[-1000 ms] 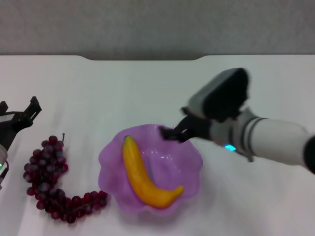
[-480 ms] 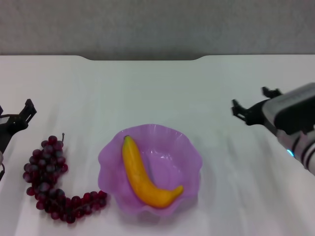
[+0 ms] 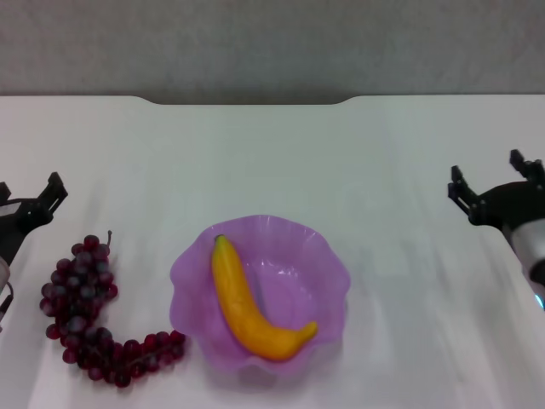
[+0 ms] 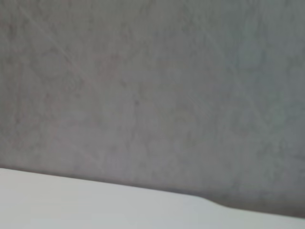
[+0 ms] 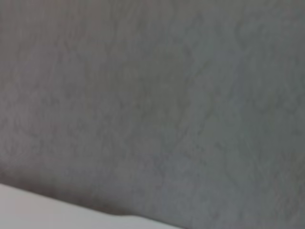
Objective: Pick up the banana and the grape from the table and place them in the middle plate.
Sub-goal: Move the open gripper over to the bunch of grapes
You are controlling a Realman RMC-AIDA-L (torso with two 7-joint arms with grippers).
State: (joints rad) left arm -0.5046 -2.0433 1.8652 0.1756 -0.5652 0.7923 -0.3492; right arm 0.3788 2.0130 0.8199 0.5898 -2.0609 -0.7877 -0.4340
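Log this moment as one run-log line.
yellow curved plastic banana: in translucent purple scalloped plate | dark red-purple grape bunch: on white table | left gripper: open beside grapes | right gripper: open, empty

Both grippers, left point(image 3: 32, 198) and right point(image 3: 496, 183), look black and pronged; the right wrist seems pale grey.

Translucent plastic plate point(image 3: 328, 256), smooth table point(image 3: 272, 153)

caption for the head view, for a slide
Banana in the purple plate, grapes left on the table, both grippers empty.
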